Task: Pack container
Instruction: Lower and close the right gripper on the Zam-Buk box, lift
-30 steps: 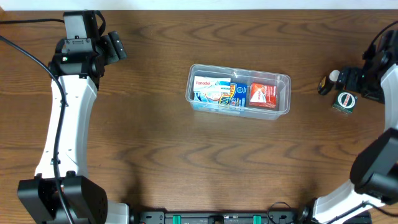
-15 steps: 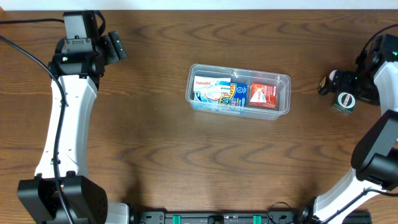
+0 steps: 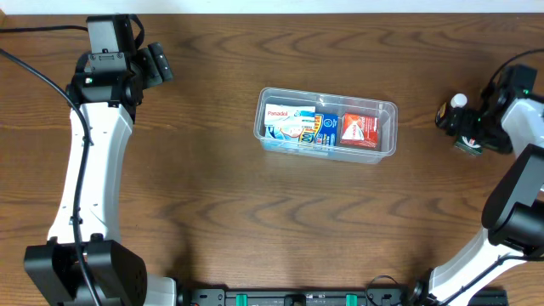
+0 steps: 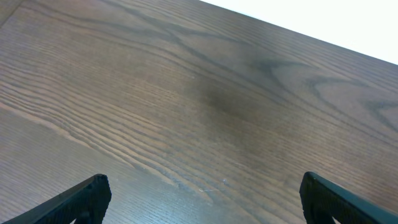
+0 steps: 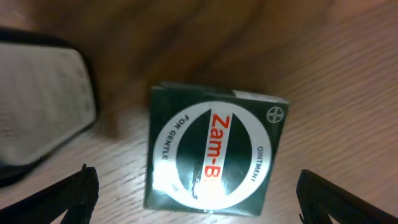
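The clear container [image 3: 326, 93] lies mid-table, long side left to right. Inside it are a white Panadol box [image 3: 284, 122], a blue-and-yellow box [image 3: 322, 128] and a red box [image 3: 359, 130]. To its right, a dark green Zam-Buk ointment box [image 5: 214, 155] lies flat on the wood. My right gripper [image 5: 199, 202] hangs open right over it, one finger [image 5: 81, 190] on each side, not touching. In the overhead view this gripper [image 3: 470, 127] covers most of the box. My left gripper [image 4: 205, 205] is open over bare wood at the far left back [image 3: 158, 64].
A small dark item with a white end [image 3: 449, 110] lies just left of the green box. It shows blurred as a pale, dark-rimmed shape [image 5: 37, 112] in the right wrist view. The table's back edge [image 3: 272, 10] runs close behind the left gripper.
My right gripper has shifted left and come over the green box, which now lies mostly under it in the overhead view. The left arm and the container have not moved.
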